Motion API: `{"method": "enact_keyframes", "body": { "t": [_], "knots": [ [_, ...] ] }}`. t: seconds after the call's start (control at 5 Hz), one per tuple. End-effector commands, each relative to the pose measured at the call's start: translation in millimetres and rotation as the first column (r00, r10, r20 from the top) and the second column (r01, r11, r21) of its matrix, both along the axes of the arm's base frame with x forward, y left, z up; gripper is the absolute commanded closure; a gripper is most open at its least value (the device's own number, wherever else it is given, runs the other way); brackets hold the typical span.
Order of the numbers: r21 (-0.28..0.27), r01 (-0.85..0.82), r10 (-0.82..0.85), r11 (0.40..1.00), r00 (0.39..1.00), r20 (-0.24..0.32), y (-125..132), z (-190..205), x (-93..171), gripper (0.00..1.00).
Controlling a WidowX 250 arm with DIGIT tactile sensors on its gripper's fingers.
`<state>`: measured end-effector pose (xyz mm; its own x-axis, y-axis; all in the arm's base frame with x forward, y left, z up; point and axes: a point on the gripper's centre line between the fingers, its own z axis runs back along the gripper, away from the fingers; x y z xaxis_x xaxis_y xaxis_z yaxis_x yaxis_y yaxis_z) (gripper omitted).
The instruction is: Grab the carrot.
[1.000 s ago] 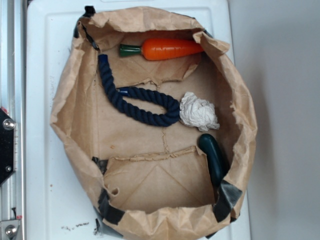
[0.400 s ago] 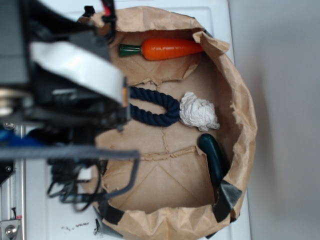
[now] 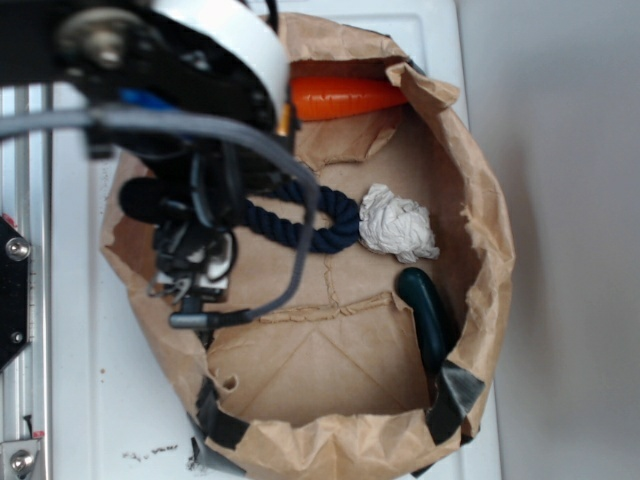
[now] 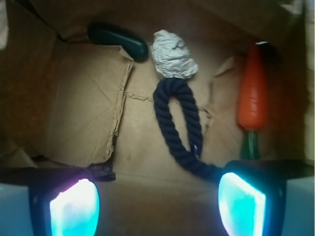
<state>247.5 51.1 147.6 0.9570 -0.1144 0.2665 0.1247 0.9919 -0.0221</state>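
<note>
The orange carrot [image 3: 350, 97] lies at the far end of the brown paper bag [image 3: 490, 230]; my arm [image 3: 180, 90] hides its green stem in the exterior view. In the wrist view the carrot [image 4: 252, 96] is at the right, stem pointing toward me, just ahead of my right fingertip [image 4: 241, 204]. My gripper [image 4: 157, 204] hangs open over the bag's left side, with the paper floor and one end of the blue rope between its fingers.
A dark blue rope loop [image 3: 320, 215] lies mid-bag beside a crumpled white paper ball [image 3: 397, 223]. A dark green toy vegetable [image 3: 428, 315] rests against the bag's right wall. The bag sits on a white tabletop [image 3: 80, 380], with a metal rail at the left.
My arm came into view from the left, then moved up and right over the bag's left side. It now covers the carrot's stem and part of the rope. Nothing in the bag moved.
</note>
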Motion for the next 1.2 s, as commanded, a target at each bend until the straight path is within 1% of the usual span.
{"method": "enact_keyframes", "body": {
  "t": [0.0, 0.2, 0.4, 1.0],
  "knots": [
    [0.114, -0.068, 0.076, 0.991, 0.995, -0.071, 16.4, -33.7, 29.5, 0.0],
    [0.166, -0.059, 0.071, 0.984, 0.995, -0.065, 34.1, -36.6, 34.2, 0.0],
    [0.163, -0.069, 0.076, 0.984, 0.996, -0.035, 50.8, -28.7, 38.1, 0.0],
    [0.163, -0.069, 0.076, 0.984, 0.996, -0.035, 50.8, -28.7, 38.1, 0.0]
  ]
}}
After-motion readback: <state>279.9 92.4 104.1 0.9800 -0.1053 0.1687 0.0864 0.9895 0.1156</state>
